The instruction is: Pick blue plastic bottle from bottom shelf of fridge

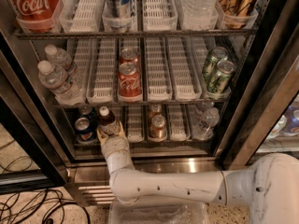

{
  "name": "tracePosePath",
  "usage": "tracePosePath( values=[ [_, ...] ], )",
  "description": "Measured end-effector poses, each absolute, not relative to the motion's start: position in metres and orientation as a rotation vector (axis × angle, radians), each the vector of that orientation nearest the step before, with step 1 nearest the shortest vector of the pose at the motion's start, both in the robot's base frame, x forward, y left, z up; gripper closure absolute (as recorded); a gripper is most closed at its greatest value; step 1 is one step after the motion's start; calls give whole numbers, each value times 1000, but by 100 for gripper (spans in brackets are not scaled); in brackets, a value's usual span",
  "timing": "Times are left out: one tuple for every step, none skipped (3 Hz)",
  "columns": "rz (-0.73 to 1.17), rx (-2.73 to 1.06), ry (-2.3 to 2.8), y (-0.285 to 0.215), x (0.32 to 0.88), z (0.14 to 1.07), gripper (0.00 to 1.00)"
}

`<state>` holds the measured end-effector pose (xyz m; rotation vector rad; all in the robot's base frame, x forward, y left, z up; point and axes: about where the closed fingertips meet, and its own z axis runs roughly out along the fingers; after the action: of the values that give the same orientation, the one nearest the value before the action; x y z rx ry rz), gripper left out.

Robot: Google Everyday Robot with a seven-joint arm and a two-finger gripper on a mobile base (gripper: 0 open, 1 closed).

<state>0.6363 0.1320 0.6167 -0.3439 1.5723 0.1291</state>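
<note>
The blue plastic bottle [107, 119], with a white cap and dark liquid, stands at the front left of the bottom shelf [154, 148] of the fridge [261, 106]. My gripper [111, 133] reaches in from below, and its fingers [100, 135] hug the bottle's lower half on both sides. The bottle stands upright on its lane tray. My white arm [168, 185] runs across in front of the steel base.
A dark blue can [84, 127] stands just left of the bottle. A copper can [158, 125] and a clear water bottle [205, 121] stand further right. Coke cans [129, 78], water bottles [58, 80] and green cans [218, 76] fill the rack above. Cables [28, 206] lie on the floor.
</note>
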Motion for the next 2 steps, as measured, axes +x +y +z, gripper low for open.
tracePosePath(
  values=[
    [129, -343, 1572, 132, 637, 617, 87],
    [132, -342, 1576, 131, 638, 615, 100]
  ],
)
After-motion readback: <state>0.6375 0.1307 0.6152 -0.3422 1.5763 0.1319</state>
